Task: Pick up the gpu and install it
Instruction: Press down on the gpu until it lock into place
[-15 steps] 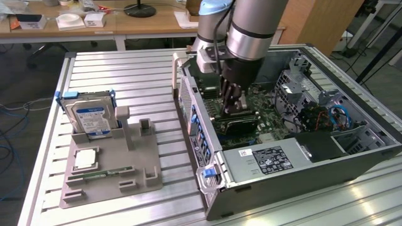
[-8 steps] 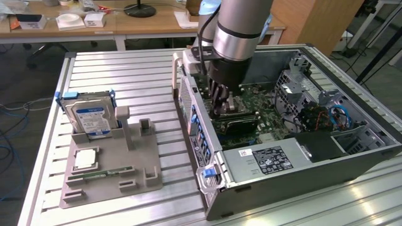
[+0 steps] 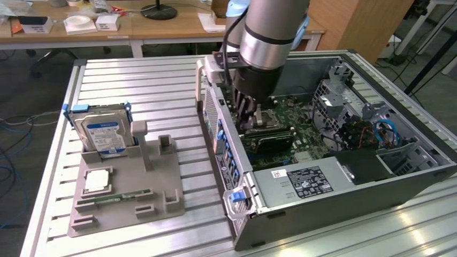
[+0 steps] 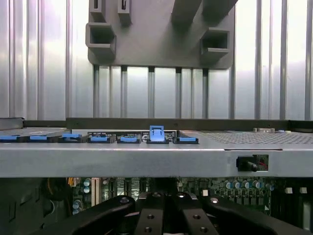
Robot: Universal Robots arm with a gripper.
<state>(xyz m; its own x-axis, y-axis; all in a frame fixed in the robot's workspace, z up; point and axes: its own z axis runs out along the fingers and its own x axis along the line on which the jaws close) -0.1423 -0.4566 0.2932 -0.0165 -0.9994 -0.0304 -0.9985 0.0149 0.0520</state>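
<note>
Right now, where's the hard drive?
On the exterior view's left, the hard drive stands upright at the far end of the grey holder on the slatted table, with the open computer case to its right.

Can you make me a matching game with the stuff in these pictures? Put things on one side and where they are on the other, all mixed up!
Things:
1. hard drive
2. end effector
3. lamp base
4. motherboard

Places:
A. on the wooden desk behind
B. standing upright in the grey holder
C. lying flat inside the open computer case
D. reaching down into the case

Pairs: 1-B, 2-D, 3-A, 4-C
</note>
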